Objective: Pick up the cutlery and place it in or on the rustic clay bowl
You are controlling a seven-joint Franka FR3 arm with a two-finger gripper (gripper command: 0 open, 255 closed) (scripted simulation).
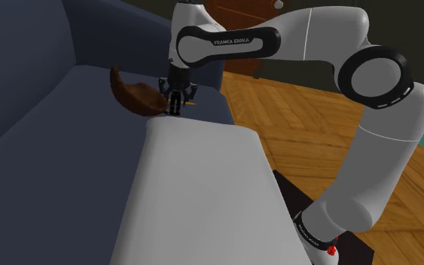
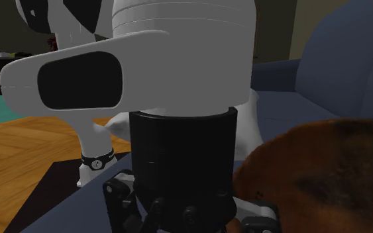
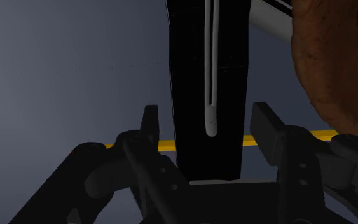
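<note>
One dark blue sofa (image 1: 44,113) takes up most of the shoulder view, from 7 to 12 o'clock. We note a white padded slab (image 1: 202,196) lying at 6 o'clock, with wooden floor (image 1: 300,120) at 3 o'clock. The white arm (image 1: 315,45) reaches from the stand at 5 o'clock up and across to 11 o'clock. The brown clay bowl (image 1: 133,94) sits on the sofa seat, just beside the pincer (image 3: 205,119), at about 9 o'clock of it in the shoulder view. The cutlery piece (image 3: 193,76), thin and yellow, lies crosswise beneath the pincer's fingers (image 3: 150,124). We record the pincer as spread: both fingers stand apart from the cutlery piece, neither touching it.
</note>
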